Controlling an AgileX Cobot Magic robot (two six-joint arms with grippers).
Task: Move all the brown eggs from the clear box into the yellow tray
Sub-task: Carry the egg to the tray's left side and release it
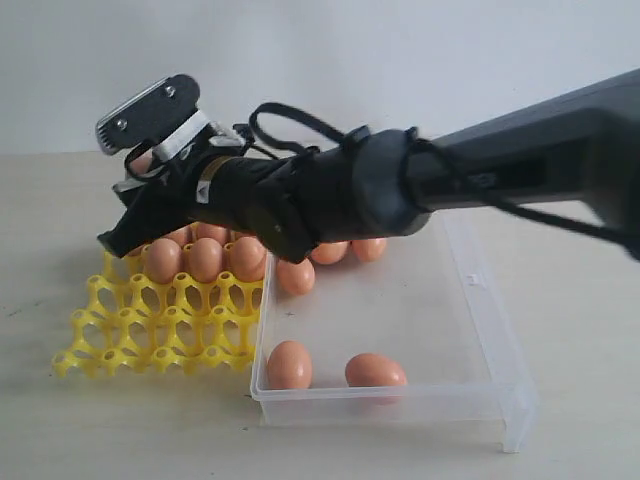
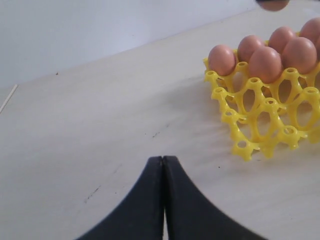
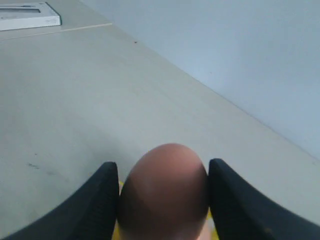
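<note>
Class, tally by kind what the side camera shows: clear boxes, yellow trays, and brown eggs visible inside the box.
Clear box: 1
Yellow tray: 1
Brown eggs visible in that box: 5
Total: 7
The arm may hide more eggs.

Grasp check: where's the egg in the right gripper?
Right wrist view: the egg sits between the fingers of the right gripper. Exterior view: that gripper is at left, above the yellow tray.

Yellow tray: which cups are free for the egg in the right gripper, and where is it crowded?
Free: near rows of the bright yellow plastic lattice tray, between its filled rows and front edge. Crowded: its far rows, packed with smooth brown eggs, under the right gripper.
</note>
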